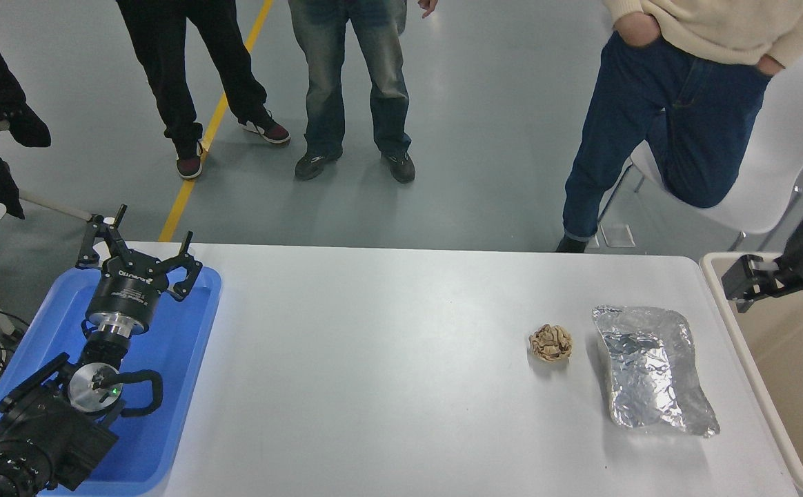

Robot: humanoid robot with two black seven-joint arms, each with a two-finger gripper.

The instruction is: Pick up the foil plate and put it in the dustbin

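Meanwhile the foil plate (653,369) lies beside the dustbin (739,359); right gripper (743,283) jaws' spread unclear.

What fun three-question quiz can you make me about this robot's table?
1. True or false: the foil plate already lies inside the dustbin.
2. Which lies nearer the dustbin: the foil plate or the paper ball?
3. The left gripper hangs over the ____ tray.

Key: 1 false, it lies on the table. 2 the foil plate. 3 blue.
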